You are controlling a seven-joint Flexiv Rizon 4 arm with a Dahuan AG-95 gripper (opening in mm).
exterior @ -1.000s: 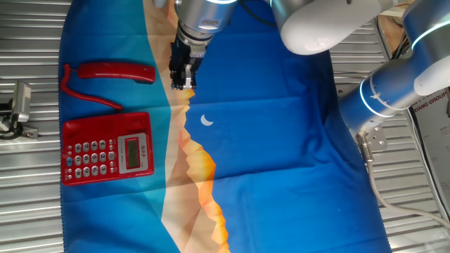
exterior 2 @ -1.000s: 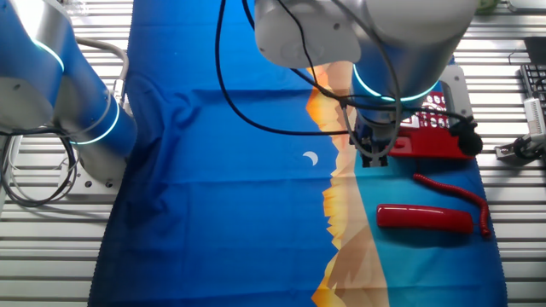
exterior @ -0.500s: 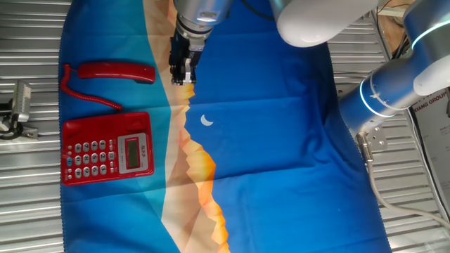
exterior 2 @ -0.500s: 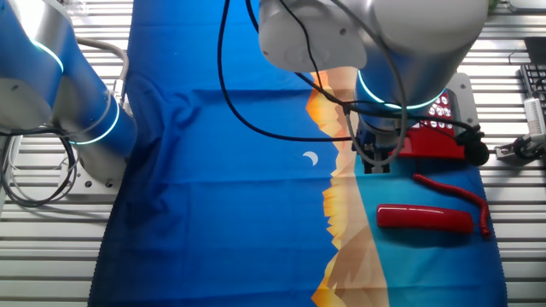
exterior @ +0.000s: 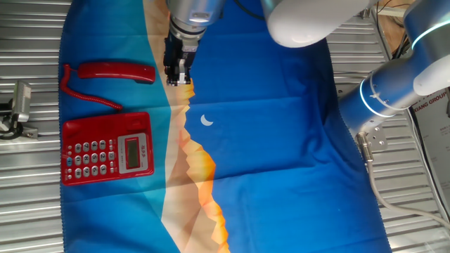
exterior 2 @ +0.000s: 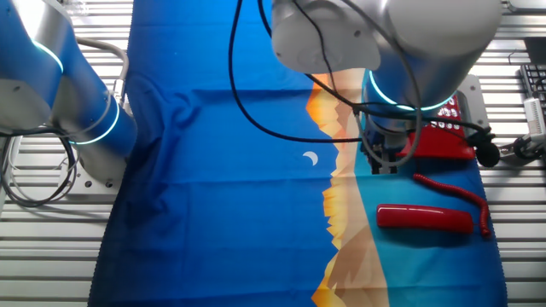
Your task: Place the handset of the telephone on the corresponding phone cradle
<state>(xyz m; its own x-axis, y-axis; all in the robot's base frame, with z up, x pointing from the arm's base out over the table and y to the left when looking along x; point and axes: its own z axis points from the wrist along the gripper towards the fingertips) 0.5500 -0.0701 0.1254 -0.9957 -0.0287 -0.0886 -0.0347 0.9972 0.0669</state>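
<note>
At upper left, the handset is being approached by the gripper, fingers nearly closed, holding nothing; they should be widened and centred across its middle.

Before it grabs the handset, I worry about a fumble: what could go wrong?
The gripper hangs by the handset's end, not its middle; a grip there might let it tip. The cord curls between handset and telephone, so it could snag or tug the base during the lift.
</note>
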